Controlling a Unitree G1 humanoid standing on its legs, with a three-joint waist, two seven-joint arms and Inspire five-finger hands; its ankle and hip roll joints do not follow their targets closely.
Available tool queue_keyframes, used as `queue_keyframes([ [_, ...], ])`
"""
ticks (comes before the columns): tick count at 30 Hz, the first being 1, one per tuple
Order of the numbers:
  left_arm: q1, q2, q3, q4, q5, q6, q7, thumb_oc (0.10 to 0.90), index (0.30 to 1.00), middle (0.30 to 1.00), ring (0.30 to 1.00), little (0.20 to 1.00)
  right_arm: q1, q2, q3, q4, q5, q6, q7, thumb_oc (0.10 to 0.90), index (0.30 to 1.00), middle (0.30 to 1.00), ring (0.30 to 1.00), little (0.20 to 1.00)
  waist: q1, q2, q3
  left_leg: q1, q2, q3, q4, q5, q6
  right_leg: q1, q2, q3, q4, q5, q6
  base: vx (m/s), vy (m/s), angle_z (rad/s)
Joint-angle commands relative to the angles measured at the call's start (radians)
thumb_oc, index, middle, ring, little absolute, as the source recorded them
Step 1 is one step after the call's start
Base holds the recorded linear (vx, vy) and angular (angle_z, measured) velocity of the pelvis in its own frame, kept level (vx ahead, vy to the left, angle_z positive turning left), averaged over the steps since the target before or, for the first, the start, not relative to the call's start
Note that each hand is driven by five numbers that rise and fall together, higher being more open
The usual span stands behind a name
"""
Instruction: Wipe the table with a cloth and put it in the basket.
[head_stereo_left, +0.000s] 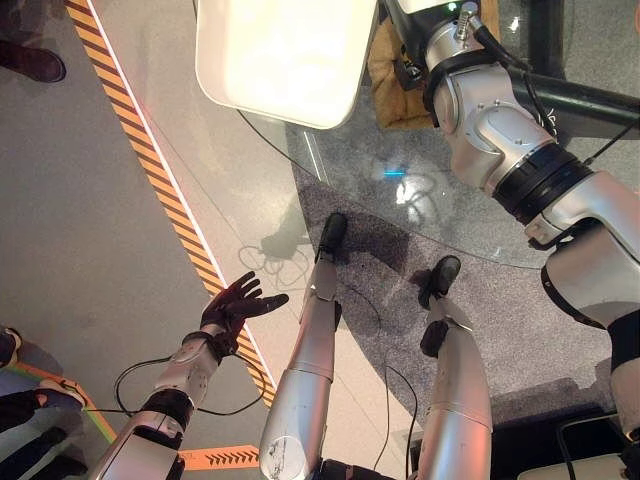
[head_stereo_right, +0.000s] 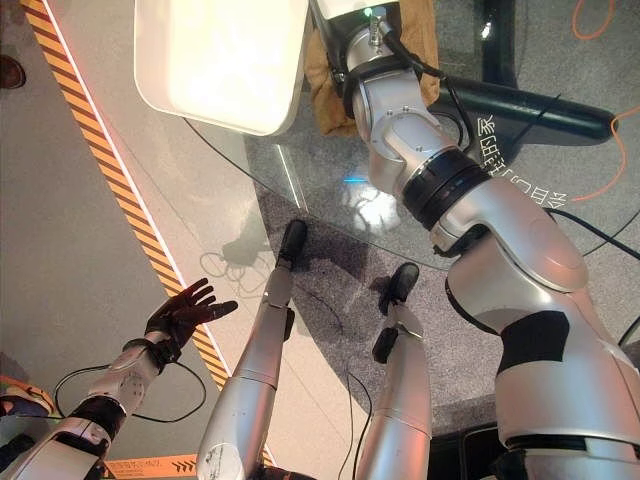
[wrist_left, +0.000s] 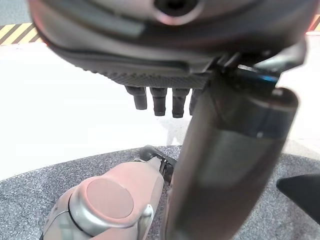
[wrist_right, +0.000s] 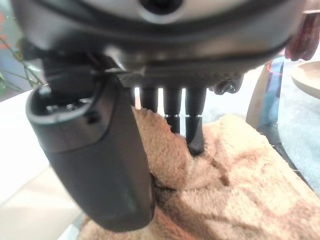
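Right hand (wrist_right: 170, 125) is extended over the round glass table (head_stereo_left: 330, 180), and its wrist view shows the fingers (wrist_right: 194, 131) pressed down into a tan terry cloth (wrist_right: 240, 170), with a fold of the pile bunched up between the fingers and the thumb (wrist_right: 100, 160). The hand is still open, resting on the cloth rather than clamped on it, though the fingertips are partly sunk in the fabric. In the eye views the cloth (head_stereo_left: 395, 85) lies on the far part of the glass, directly under and around the right wrist, just beside a large white tray-like object (head_stereo_left: 280, 55) that stands on the same table. I cannot tell whether that white object is the basket; no wicker or handled container is identifiable.

Left hand (head_stereo_left: 238, 300) hangs low at the robot's left side, well apart from the table, above the floor near the orange-and-black hazard tape (head_stereo_left: 150, 160). Its fingers are spread and relaxed, holding nothing; its position suggests it is kept clear so as not to interfere with the working arm.

Assessment: the open hand at the cloth is consistent with the stage of grasping it; depositing the cloth is not yet done.
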Motion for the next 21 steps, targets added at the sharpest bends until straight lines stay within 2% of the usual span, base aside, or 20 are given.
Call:
queue_keyframes([
  [1,0.053,0.073,-0.007,0.017,0.004,-0.022,0.002,0.8,0.9,0.9,0.9,0.9,-0.085,-0.027,0.012,0.064,0.035,0.031,-0.142,0.1,0.3,0.3,0.3,0.2,0.011,-0.022,-0.012,0.006,-0.156,0.088,0.042,-0.066,0.159,0.076,0.053,-0.105,-0.152,0.06,-0.004,0.0,0.0,0.0],
  [8,0.078,0.08,-0.014,-0.003,-0.023,-0.034,0.019,0.8,0.9,0.9,0.9,0.9,-0.125,-0.152,0.006,0.233,0.077,0.052,-0.238,0.1,0.3,0.3,0.3,0.2,0.0,-0.025,-0.012,-0.002,-0.151,0.089,0.047,-0.07,0.161,0.067,0.053,-0.101,-0.148,0.065,-0.002,0.0,0.014,0.04],
  [14,0.083,0.104,-0.011,-0.006,-0.055,-0.02,0.012,0.8,0.9,0.9,0.9,0.9,-0.148,-0.241,0.036,0.322,0.068,0.084,-0.25,0.1,0.3,0.3,0.3,0.2,-0.014,-0.023,-0.012,-0.002,-0.148,0.094,0.048,-0.072,0.163,0.06,0.053,-0.093,-0.143,0.064,-0.005,0.0,0.027,0.05],
  [21,0.07,0.137,0.001,0.006,-0.093,0.003,-0.007,0.8,0.9,0.9,0.9,0.9,-0.129,-0.326,0.013,0.364,0.133,0.145,-0.289,0.1,0.3,0.3,0.3,0.2,-0.037,-0.031,-0.012,-0.005,-0.137,0.104,0.044,-0.072,0.164,0.053,0.057,-0.082,-0.143,0.064,-0.005,0.0,0.006,0.02],
])
